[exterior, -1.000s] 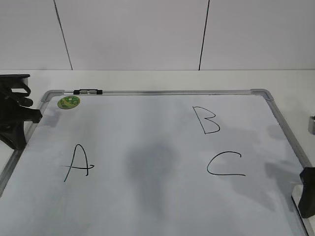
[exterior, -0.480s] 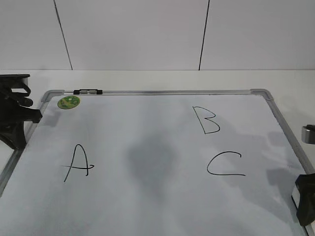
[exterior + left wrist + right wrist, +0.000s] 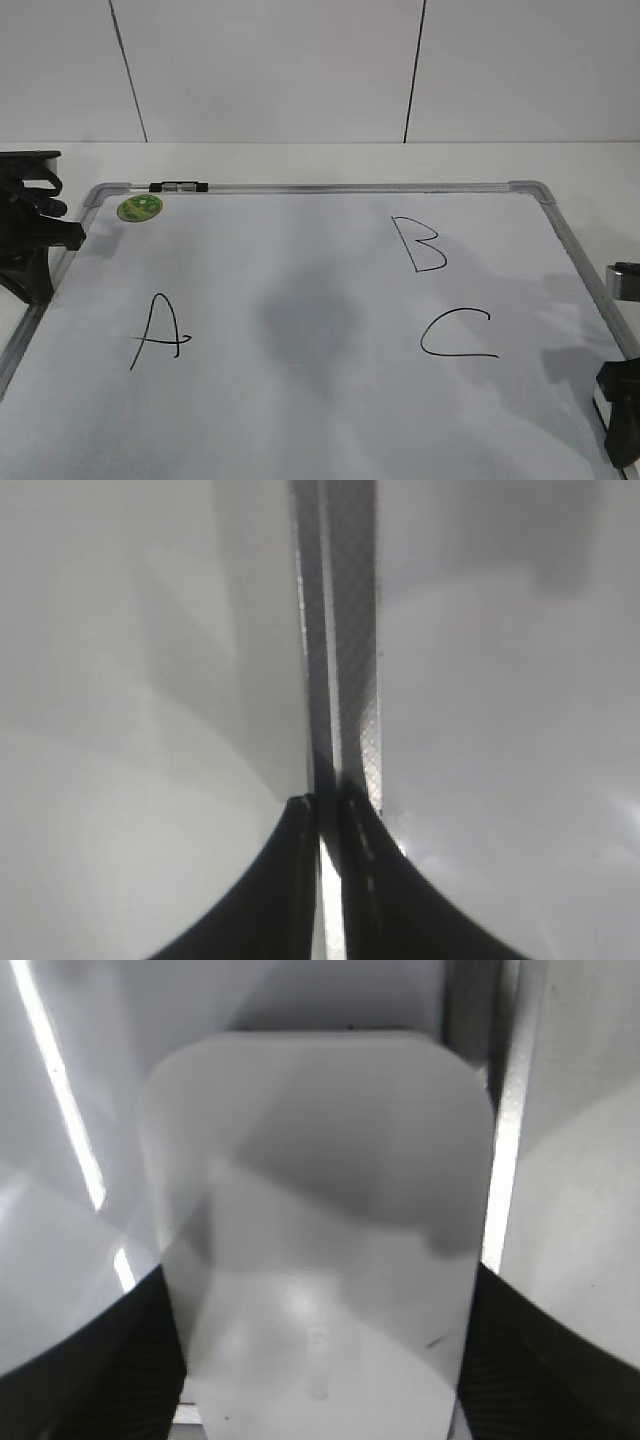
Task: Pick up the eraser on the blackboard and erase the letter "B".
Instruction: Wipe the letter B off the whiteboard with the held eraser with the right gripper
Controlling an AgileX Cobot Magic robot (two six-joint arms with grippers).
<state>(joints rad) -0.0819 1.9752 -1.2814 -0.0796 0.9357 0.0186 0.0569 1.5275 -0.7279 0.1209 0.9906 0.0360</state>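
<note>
The blackboard [image 3: 300, 420] is a white board in a silver frame. It carries a black "A" [image 3: 157, 332], the letter "B" [image 3: 418, 244] and a "C" [image 3: 458, 334]. The eraser [image 3: 320, 1230], a white rounded block, fills the right wrist view. It lies at the board's right edge, and only a sliver of it [image 3: 597, 412] shows in the exterior view. My right gripper [image 3: 320, 1400] has a black finger against each long side of it and is closing on it. My left gripper [image 3: 322, 810] is shut and empty over the board's left frame [image 3: 345, 630].
A round green sticker [image 3: 139, 208] and a dark clip [image 3: 178, 186] sit at the board's top left. The left arm [image 3: 25, 240] rests by the left frame. A white wall stands behind the table.
My right gripper has sunk lower and slightly left at the board's right edge, and its shadow has shifted with it. The left arm has not moved.
</note>
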